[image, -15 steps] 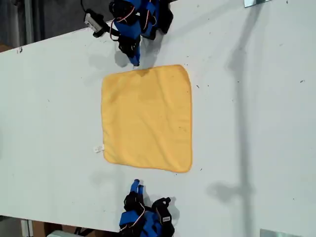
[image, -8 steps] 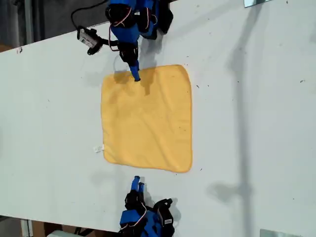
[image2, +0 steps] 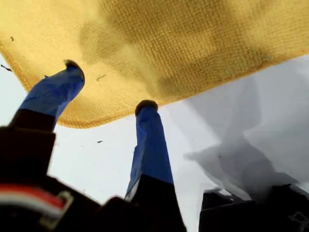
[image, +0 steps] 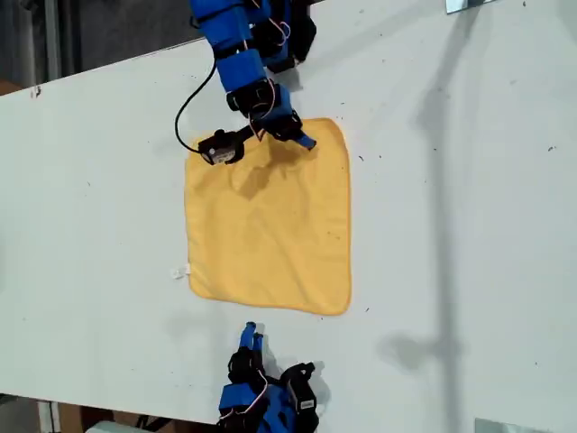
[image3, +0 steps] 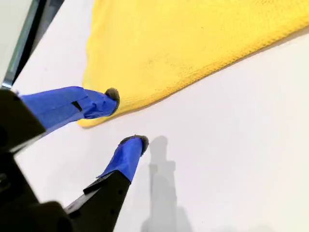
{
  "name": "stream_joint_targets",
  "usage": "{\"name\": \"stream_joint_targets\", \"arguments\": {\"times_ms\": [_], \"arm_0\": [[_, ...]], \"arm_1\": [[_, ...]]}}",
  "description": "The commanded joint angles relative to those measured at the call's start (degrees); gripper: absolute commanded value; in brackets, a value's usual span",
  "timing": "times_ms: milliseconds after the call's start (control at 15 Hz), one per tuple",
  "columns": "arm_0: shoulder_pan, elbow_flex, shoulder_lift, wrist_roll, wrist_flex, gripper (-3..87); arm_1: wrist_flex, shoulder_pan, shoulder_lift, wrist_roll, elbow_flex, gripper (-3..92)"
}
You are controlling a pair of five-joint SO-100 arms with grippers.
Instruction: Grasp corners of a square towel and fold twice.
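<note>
The yellow towel (image: pixel 268 216) lies flat on the white table (image: pixel 469 225). My first gripper (image: pixel 287 132) hangs over the towel's top edge in the exterior view, near its top-right corner (image: pixel 335 128), jaws wide and empty. My second gripper (image: pixel 250 336) sits just off the opposite edge, jaws narrowly parted, holding nothing, close beside a corner (image3: pixel 89 121).

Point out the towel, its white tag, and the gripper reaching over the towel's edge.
the towel (image: pixel 270 216), exterior view, middle of the yellow cloth.
the white tag (image: pixel 180 271), exterior view, on the tag itself at the towel's edge.
my first gripper (image2: pixel 107 87), first wrist view, midway between its blue fingertips.
</note>
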Motion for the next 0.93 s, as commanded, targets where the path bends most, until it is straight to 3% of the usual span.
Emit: {"name": "stream_joint_targets", "arguments": {"times_ms": [0,333,533,600,667,733,867], "arm_0": [[0.5,0.4,0.1,-0.4,-0.9,14.1],[0.6,0.4,0.1,-0.7,-0.8,14.2],[0.7,0.4,0.1,-0.7,-0.6,14.1],[0.7,0.4,0.1,-0.7,-0.6,14.2],[0.8,0.4,0.1,-0.6,-0.6,14.3],[1.1,0.4,0.1,-0.7,-0.5,14.3],[1.7,-0.6,0.1,-1.6,0.0,13.7]], "arm_1": [[-0.5,-4.5,-1.7,3.3,-3.3,27.4],[-8.8,-9.6,-6.7,6.9,-4.0,28.9],[-14.1,-10.1,-19.8,6.7,-9.5,28.2],[-11.3,-11.0,-24.6,6.8,-14.6,26.8],[-11.2,-11.6,-29.0,6.7,-18.0,18.7],[-10.1,-12.0,-34.1,6.9,-21.9,4.3],[-6.6,-12.6,-41.5,6.6,-29.6,-0.1]]}}
